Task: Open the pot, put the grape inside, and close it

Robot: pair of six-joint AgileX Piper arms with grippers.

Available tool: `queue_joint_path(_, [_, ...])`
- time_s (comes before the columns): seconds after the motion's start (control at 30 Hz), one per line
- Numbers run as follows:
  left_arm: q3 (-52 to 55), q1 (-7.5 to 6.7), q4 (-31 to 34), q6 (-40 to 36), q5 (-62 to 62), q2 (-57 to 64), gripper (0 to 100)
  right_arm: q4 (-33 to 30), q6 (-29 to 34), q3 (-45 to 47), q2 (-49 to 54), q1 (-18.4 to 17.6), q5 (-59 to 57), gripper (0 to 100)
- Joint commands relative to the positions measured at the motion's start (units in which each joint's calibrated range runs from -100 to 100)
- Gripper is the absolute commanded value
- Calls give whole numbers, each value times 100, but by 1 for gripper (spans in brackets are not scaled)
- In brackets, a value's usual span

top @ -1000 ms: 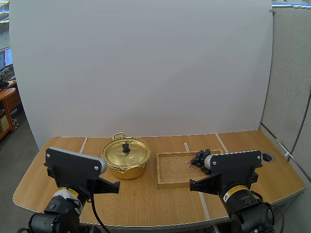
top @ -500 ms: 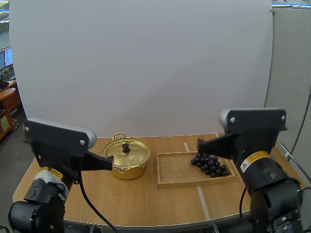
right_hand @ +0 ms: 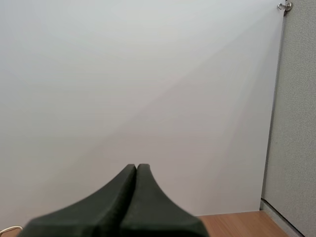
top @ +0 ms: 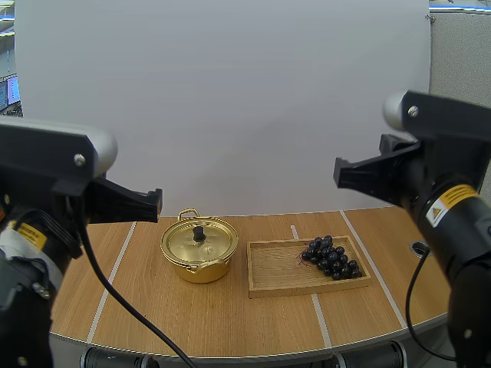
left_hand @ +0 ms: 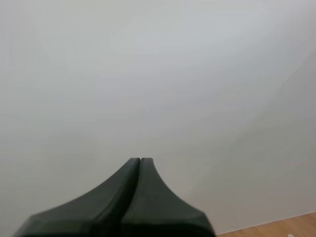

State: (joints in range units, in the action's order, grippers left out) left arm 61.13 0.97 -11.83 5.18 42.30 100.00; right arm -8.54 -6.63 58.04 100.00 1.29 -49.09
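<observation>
Both arms are held high above the table (top: 230, 318). The left gripper (left_hand: 140, 160) is seen with fingers pressed together into one dark wedge, and the right gripper (right_hand: 137, 167) likewise. The gold pot (top: 192, 264) is covered by its lid (top: 199, 240), just beside the wooden tray (top: 278, 270), where the bunch of grapes (top: 331, 257) is laid at the right end.

The left gripper (left_hand: 140, 161) hangs high at near left, the right gripper (right_hand: 136, 168) high at near right, each with fingers pressed together, empty.
</observation>
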Motion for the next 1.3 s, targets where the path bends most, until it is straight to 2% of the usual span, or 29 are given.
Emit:
queue_joint_path(0.0, [-483, 11, 55, -14, 1081, 0, 0, -25, -21, -437, 0, 23, -810, 0])
queue_joint_path(0.23, [-959, 11, 55, -14, 1543, -96, 0, -25, -95, -911, -5, 23, -1148, 0])
queue_joint_path(0.5, [-1358, 11, 19, -14, 1821, -1152, 0, -25, -272, -1285, -873, 23, -2184, 0])
queue_joint_path(0.9, [-1837, 11, -50, -14, 1805, -3033, 0, -8, -272, -1320, -2139, 23, -2205, 0])
queue_joint_path(1.27, [-1871, 11, -620, 492, 1805, -4745, 0, -8, -272, -1320, -3312, 23, -2209, 0])
